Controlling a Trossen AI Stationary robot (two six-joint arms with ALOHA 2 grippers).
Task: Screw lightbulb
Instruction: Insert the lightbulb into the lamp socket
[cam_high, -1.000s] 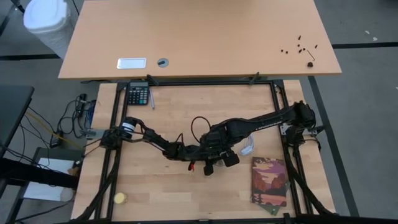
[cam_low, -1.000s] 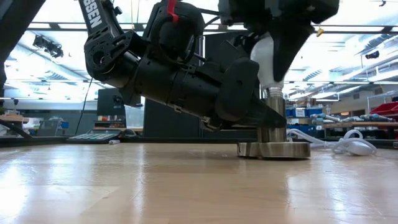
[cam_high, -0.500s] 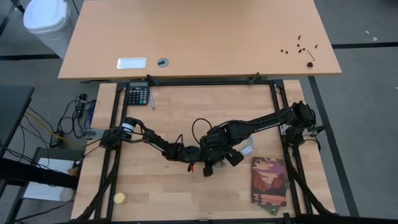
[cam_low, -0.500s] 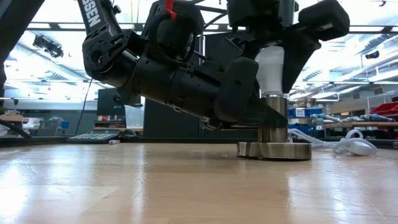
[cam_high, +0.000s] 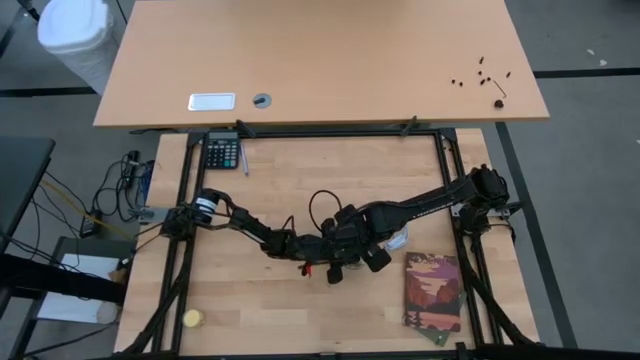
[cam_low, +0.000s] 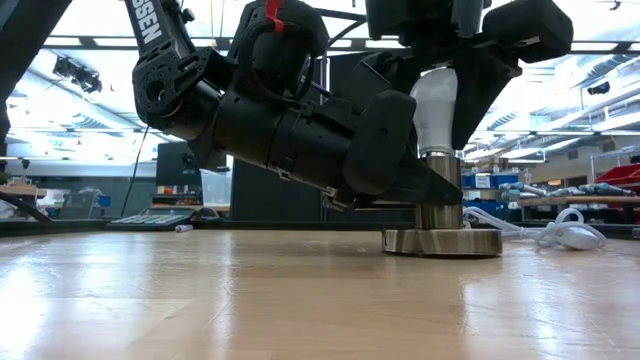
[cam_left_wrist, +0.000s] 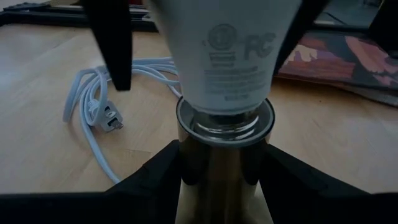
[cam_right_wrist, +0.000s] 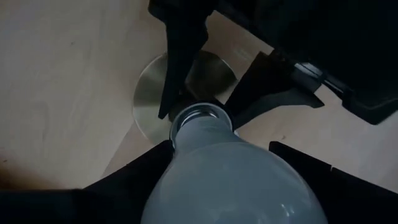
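Mid-counter (cam_high: 250, 300), the bulb (cam_low: 436, 112) stands upright with its screw base down in the neck of the brass socket (cam_low: 440, 232). The left tool (cam_left_wrist: 225, 186) is closed low around that neck, a dark finger (cam_left_wrist: 155, 177) on either side, bracing it. The right tool (cam_right_wrist: 217, 158) comes straight down from above and holds its fingers open around the bulb's white body, not gripping it (cam_low: 478, 85). A white cord (cam_left_wrist: 93, 115) lies coiled just past the socket, and a book (cam_high: 432, 292) lies to the right.
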